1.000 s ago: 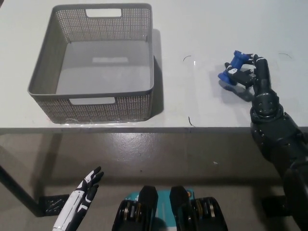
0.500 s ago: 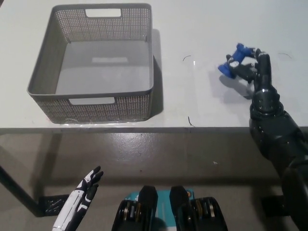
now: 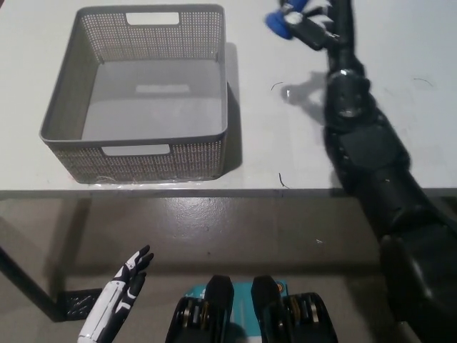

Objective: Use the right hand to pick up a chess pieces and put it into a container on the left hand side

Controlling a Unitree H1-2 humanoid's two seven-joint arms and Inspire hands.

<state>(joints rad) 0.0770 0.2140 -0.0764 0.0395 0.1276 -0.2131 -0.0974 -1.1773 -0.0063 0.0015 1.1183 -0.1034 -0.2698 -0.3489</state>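
The black right robot hand (image 3: 314,25) grips a blue plastic chess piece (image 3: 280,18) above the white worktop. The piece's long axis is unclear. The white left robot hand (image 3: 118,300) rests below, fingers apart, with the grey mesh basket (image 3: 136,150) near the front-left edge.

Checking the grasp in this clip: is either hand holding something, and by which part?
The right hand holds the blue chess piece raised near the picture's top; its fingers hide where they grip it. The left hand rests low, empty.

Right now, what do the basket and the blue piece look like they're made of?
Basket: looks like grey moulded plastic, matte; fine perforated mesh walls, cut-out handles and a solid smooth floor suggest that, though painted metal can't be ruled out. Blue piece: probably plastic, saturated uniform blue with a slight sheen; it is mostly hidden in the right robot hand, so this is uncertain.
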